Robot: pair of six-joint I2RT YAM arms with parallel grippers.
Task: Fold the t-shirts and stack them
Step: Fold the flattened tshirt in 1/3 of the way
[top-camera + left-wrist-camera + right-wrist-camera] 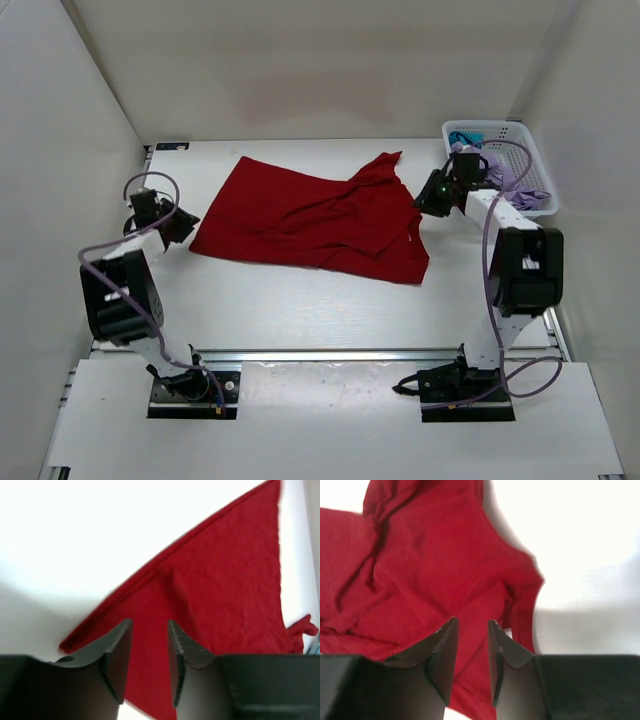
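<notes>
The dark red t-shirt (315,215) lies spread and wrinkled on the white table. It fills much of the left wrist view (220,595) and the right wrist view (430,570). My left gripper (182,225) hovers at its left edge, open and empty (149,645). My right gripper (428,200) hovers over its right edge near the collar, open and empty (471,645). The lavender t-shirt (520,185) and the teal-blue t-shirt (463,137) lie bunched in the basket.
A white lattice basket (530,150) stands at the back right of the table, just behind my right arm. White walls enclose the table on the left, back and right.
</notes>
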